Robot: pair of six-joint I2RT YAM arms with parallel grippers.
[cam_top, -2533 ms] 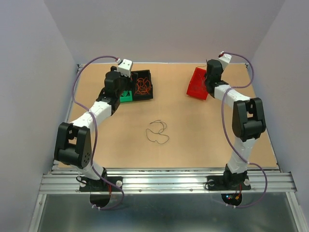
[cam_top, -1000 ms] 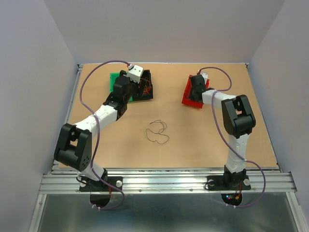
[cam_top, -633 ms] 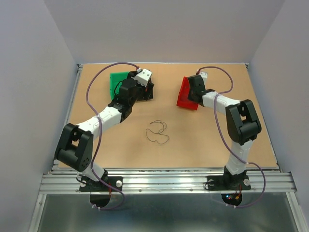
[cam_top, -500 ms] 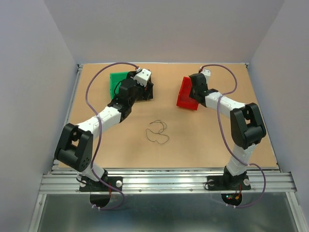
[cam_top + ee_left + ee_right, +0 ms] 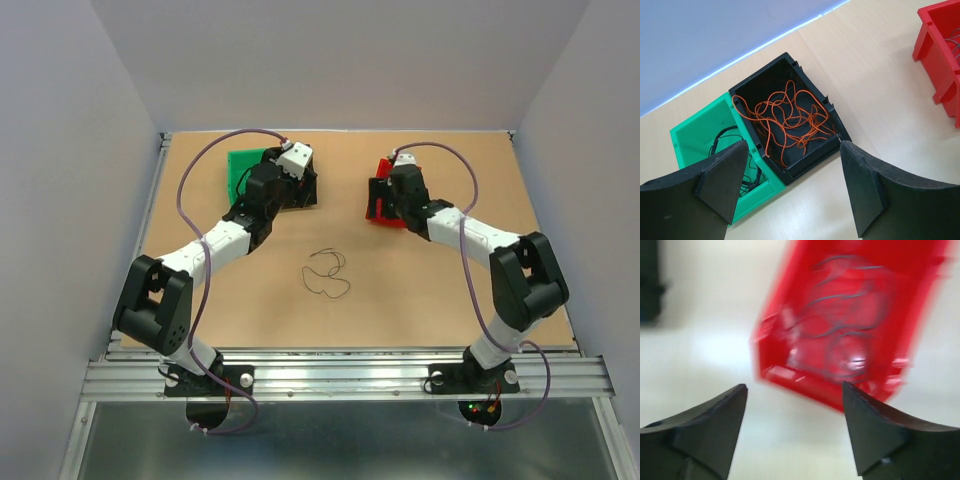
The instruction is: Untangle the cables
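A small tangle of thin dark cables [image 5: 327,273] lies loose on the table's middle. More cables are sorted in bins: orange ones [image 5: 790,120] in a black bin [image 5: 837,135], black ones [image 5: 722,145] in a green bin [image 5: 692,137], grey ones [image 5: 845,335] in a red bin [image 5: 805,385]. My left gripper [image 5: 793,146] hovers open above the black bin, holding nothing; from above it [image 5: 285,185] covers most of that bin. My right gripper [image 5: 794,386] is open just short of the red bin [image 5: 376,208], with nothing between its fingers; that view is blurred.
The green bin [image 5: 240,165] and black bin [image 5: 308,192] stand together at the back left, the red bin at the back centre-right. Purple-grey arm cables [image 5: 200,175] loop over both arms. The table's edge rail runs along the front.
My right gripper has opened and let go of the red bin, which it had dragged leftward. The right arm has drawn back. My left gripper has swung from the green bin to the black one.
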